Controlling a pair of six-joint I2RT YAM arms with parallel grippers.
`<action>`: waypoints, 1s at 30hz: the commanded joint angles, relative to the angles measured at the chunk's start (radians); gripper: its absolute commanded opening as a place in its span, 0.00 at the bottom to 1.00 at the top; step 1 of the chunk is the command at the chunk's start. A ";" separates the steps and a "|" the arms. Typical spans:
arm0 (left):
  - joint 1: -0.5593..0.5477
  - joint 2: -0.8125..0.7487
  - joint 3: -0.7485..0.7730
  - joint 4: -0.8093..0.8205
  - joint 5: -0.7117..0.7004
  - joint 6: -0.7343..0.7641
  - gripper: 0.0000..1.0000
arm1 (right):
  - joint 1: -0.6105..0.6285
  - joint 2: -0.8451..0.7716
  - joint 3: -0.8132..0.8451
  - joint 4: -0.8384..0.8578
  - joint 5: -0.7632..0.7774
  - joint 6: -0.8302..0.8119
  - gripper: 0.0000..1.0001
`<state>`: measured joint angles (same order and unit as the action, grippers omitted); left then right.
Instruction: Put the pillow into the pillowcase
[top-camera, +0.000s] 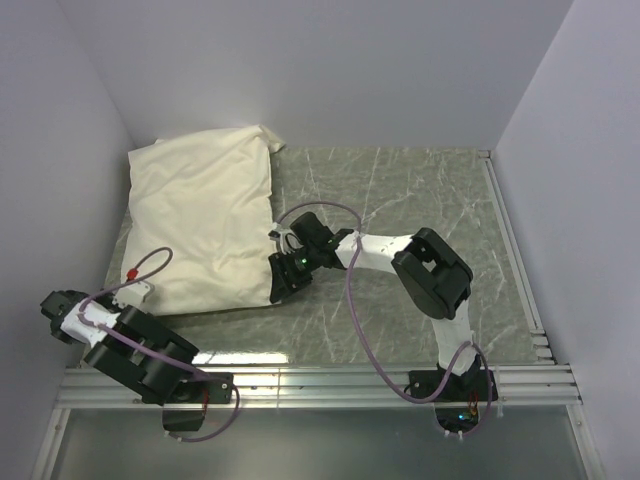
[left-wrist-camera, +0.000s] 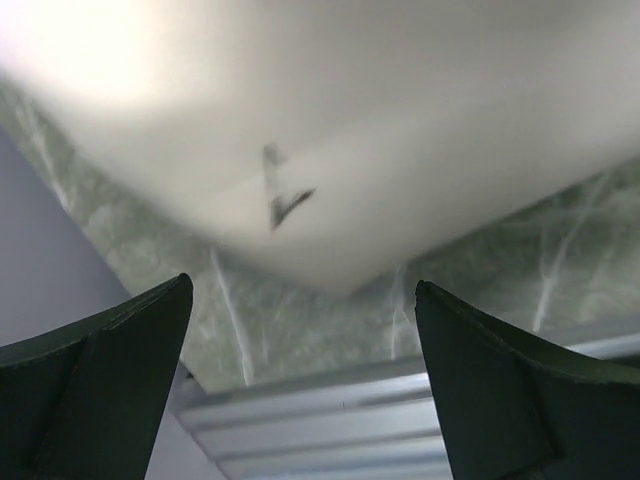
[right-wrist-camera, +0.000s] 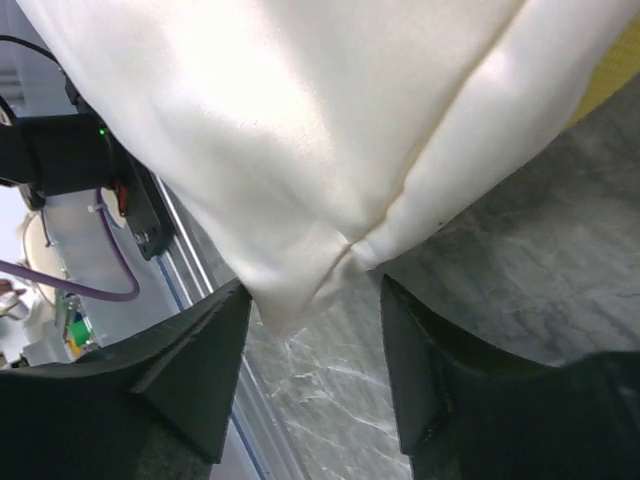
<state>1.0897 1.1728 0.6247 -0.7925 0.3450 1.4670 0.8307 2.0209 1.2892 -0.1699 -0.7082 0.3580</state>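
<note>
right jaws stand apart around the pillowcase corner; left jaws wide apart, pillowcase edge just ahead.

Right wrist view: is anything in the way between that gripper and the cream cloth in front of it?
Nothing visible is. The right gripper is open, with one finger on each side of a corner of the pillowcase. The tip of the cloth sits right at the gap, and the marbled table and a strip of metal rail show around it.
</note>
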 joint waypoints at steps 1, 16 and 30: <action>0.006 -0.009 -0.061 0.174 0.069 0.107 0.99 | 0.010 0.009 0.024 0.040 -0.033 0.018 0.58; -0.019 0.252 0.015 0.283 0.192 0.058 0.78 | 0.008 -0.037 -0.002 0.003 -0.051 0.001 0.40; -0.031 0.232 0.095 0.041 0.167 0.125 0.00 | -0.004 -0.097 -0.002 -0.042 -0.074 -0.004 0.07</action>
<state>1.0470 1.4178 0.6853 -0.5762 0.5030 1.5692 0.8322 1.9987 1.2861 -0.1978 -0.7547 0.3649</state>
